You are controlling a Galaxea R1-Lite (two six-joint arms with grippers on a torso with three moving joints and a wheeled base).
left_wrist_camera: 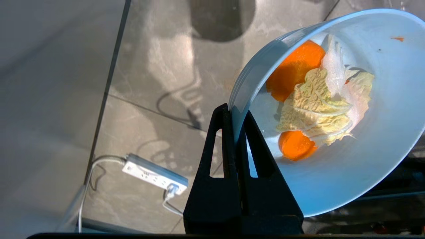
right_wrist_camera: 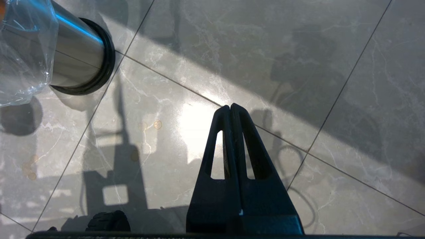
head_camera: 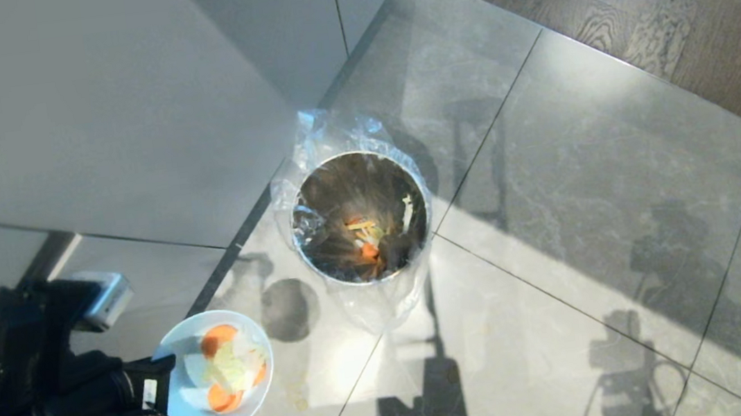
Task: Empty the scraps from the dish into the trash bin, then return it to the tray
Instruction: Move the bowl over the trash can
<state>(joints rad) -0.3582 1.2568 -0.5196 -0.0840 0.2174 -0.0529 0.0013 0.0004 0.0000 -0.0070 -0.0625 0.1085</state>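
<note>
Down on the grey tiled floor, the biggest thing in the head view, with a strip of wooden flooring at one o'clock and pale cabinet fronts at ten o'clock. Dead centre stands the trash bin, its clear liner crinkled over the rim and a few orange and pale bits already lying at the bottom. The right wrist view gives what the head view can't: the bin's shiny steel wall and black base ring, seen from the side.

At seven o'clock from the bin, the dish hangs above the floor, well apart from the bin mouth and not over it. The left gripper has it by the rim on the side away from the bin. The left wrist view shows the grip properly: the left gripper clamped on the dish, one finger outside the wall, one inside, the dish tilted. It also shows a white power strip on the floor.

The scraps are all in the dish: up close, two orange carrot slices and a crinkled pale cabbage leaf.

The right gripper, seen only by its own camera, hangs over bare tile, fingers pressed together on nothing.
</note>
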